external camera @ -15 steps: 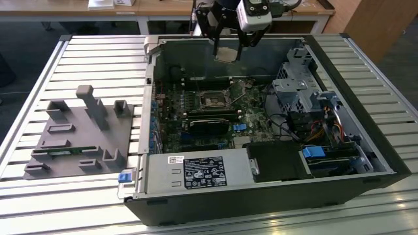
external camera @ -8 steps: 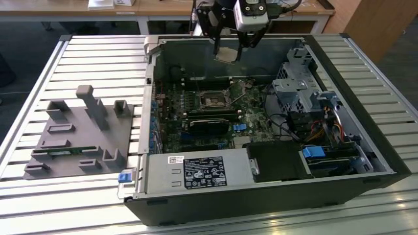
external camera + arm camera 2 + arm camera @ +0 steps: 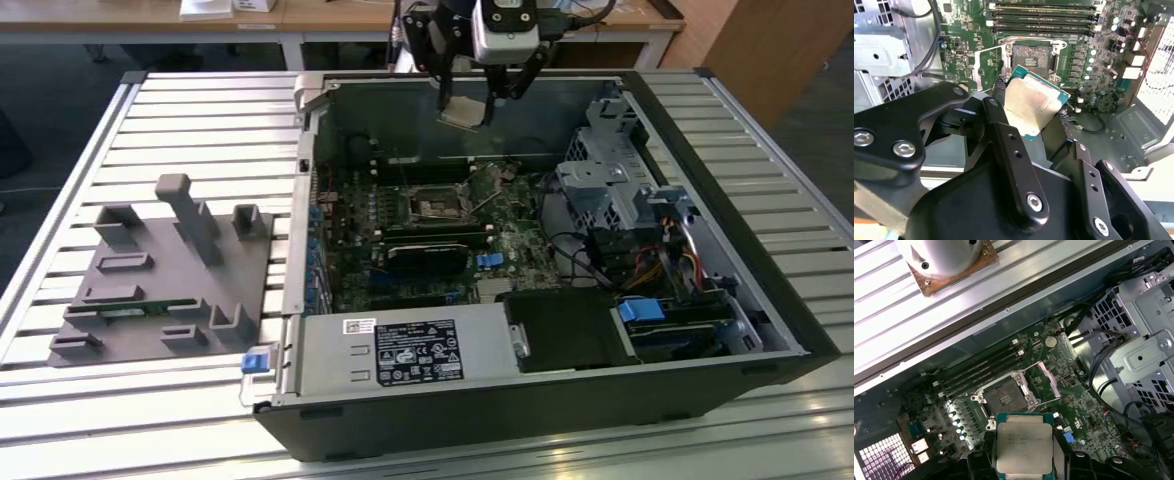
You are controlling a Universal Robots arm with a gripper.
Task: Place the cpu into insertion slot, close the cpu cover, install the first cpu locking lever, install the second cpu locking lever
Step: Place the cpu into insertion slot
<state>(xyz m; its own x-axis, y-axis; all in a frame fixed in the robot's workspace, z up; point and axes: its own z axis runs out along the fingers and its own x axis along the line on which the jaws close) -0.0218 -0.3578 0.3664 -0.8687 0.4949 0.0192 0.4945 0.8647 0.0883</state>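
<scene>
A silver table (image 3: 160, 130) made of long strips holds an open computer box (image 3: 534, 400). The gripper (image 3: 470, 106) hangs high over the far side of the box in the exterior view. Its two black fingers (image 3: 995, 107) are closed on the cpu (image 3: 1030, 105), one on each side. The cpu is up in the air above the green board (image 3: 1081, 410), not touching it. There is one cpu, one insertion slot (image 3: 1004, 397) and one cpu cover (image 3: 1048, 381). The slot is bare, and the cover stands open beside it. The cpu is flat and square, with a pale silver top and a thin green edge.
</scene>
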